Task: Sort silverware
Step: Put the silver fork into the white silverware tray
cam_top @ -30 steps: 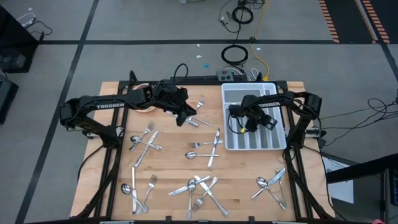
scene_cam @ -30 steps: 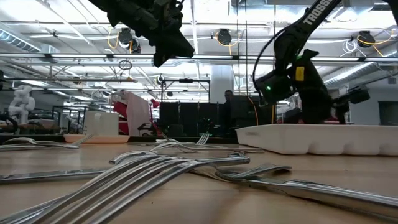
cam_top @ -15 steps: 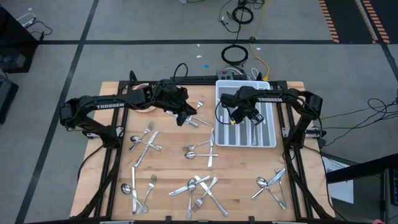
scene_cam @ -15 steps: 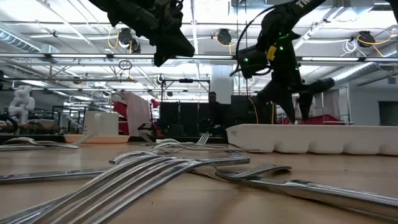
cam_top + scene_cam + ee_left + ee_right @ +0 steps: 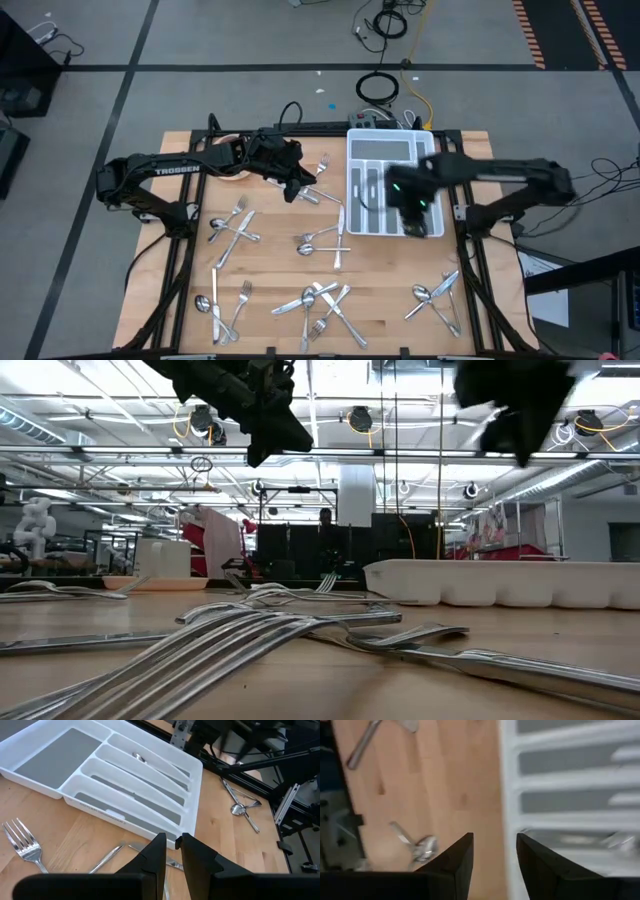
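Silverware lies scattered on the wooden table in clusters. A fork lies near the white tray, and one piece lies in its compartments. My left gripper hangs above the table left of the tray. Its fingers stand a narrow gap apart with nothing between them. My right gripper is high over the tray's near right part, pointing down, open and empty.
A pink bowl sits at the far left, partly under the left arm. The tray stands at the far right of centre. Forks lie close to the low camera. Cables lie on the floor beyond the far edge.
My right gripper was down in the tray and slid it toward the table's left and far edges. It then rose clear of the tray, rolled its wrist, and moved toward the near edge. The tray has since stayed still. The left arm has kept still.
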Tool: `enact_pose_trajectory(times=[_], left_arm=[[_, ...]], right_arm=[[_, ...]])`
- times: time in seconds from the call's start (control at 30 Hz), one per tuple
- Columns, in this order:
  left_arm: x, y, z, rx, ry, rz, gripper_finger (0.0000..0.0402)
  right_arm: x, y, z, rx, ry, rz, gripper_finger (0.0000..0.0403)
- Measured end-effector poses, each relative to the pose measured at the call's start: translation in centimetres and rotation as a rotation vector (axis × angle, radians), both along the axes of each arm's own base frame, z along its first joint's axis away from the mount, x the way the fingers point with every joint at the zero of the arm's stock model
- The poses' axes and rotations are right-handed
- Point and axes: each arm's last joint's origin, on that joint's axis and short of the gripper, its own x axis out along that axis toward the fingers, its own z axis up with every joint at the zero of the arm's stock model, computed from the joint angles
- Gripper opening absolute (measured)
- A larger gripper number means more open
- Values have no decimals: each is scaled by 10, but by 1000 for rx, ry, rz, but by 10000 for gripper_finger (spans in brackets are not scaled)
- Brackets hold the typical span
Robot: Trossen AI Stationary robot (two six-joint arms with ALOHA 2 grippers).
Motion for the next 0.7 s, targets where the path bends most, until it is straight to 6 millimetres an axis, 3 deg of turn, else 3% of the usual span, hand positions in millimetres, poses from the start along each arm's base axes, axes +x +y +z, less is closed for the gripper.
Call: enact_pose_trajectory(times=[0.1,0.23,0.37,0.47,0.57,0.7], left_arm=[[0,0,0,0,0,0,65],[0,0,0,0,0,0,65],[0,-1,0,-48,-3,-5,65],[-4,-7,6,-128,-22,-60,65],[-18,-27,22,-150,-33,-159,65],[-56,-58,36,-102,88,-176,65]], right_arm=[[-17,28,-12,55,-1,-108,142],[-25,61,-40,146,49,-243,142],[-20,95,-60,218,-28,-273,142],[-9,110,-68,202,-114,-296,142],[3,118,-78,193,-138,-299,142],[17,125,-91,179,-172,-236,142]])
